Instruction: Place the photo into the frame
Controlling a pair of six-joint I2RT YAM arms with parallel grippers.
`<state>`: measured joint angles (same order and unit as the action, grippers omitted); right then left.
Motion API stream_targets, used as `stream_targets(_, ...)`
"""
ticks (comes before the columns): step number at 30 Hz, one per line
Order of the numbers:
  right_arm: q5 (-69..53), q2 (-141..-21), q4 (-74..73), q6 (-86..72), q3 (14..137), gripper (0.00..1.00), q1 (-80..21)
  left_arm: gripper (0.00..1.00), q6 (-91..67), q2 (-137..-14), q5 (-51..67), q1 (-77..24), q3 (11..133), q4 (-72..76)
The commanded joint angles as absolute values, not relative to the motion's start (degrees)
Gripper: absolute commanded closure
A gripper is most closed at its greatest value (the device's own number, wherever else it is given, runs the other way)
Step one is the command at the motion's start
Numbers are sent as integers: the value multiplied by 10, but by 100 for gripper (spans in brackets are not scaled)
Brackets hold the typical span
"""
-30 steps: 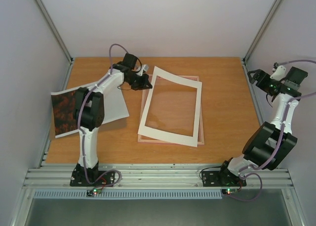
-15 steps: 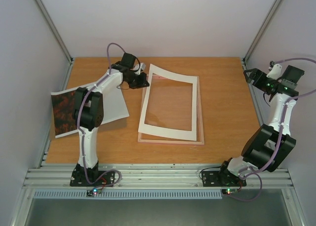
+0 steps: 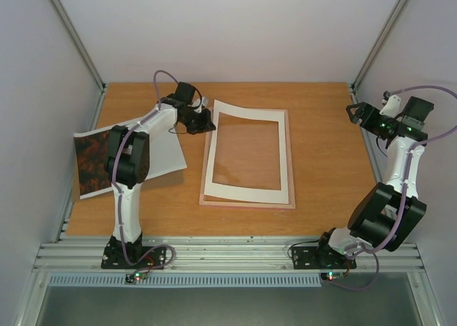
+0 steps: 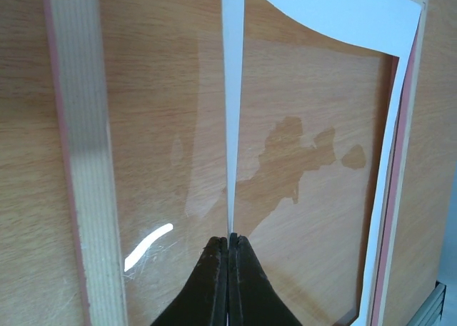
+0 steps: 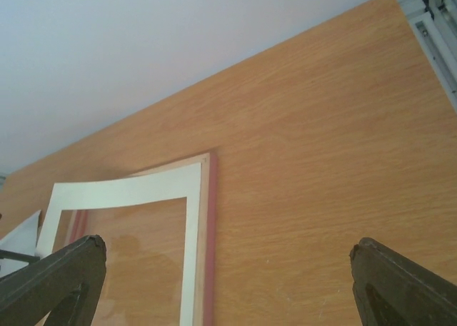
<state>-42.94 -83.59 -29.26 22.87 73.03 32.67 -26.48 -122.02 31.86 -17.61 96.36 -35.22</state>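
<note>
The pink-rimmed frame [image 3: 248,202] lies flat mid-table with its clear pane [image 4: 164,126] showing the wood below. A white mat [image 3: 247,192] lies in it, nearly squared to the rim, its far left part lifted. My left gripper [image 3: 202,119] is shut on the mat's left edge [image 4: 232,126], seen edge-on in the left wrist view between my fingertips [image 4: 229,237]. The photo [image 3: 91,163] lies at the table's left, partly under my left arm. My right gripper [image 3: 360,115] is open and empty above the table's right edge, fingers [image 5: 57,276] wide apart.
The frame's pale wood rim [image 4: 82,162] runs left of my left gripper. In the right wrist view the frame's far right corner [image 5: 208,197] and the mat [image 5: 121,190] show. Walls and metal rails close in the table on three sides.
My left gripper has swung the mat from tilted across the frame to nearly squared inside it. My right gripper has shifted a little left.
</note>
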Motion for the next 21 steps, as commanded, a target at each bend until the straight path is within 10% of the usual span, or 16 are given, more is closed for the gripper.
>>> stream_targets(1, -432, -817, -300, 236, 722, 7, 317, 99, -276, -1220, 331, -183, 950, -319)
stream_targets(21, -430, -822, -301, 238, 726, 6, 305, 100, -264, -1221, 321, -196, 934, -319)
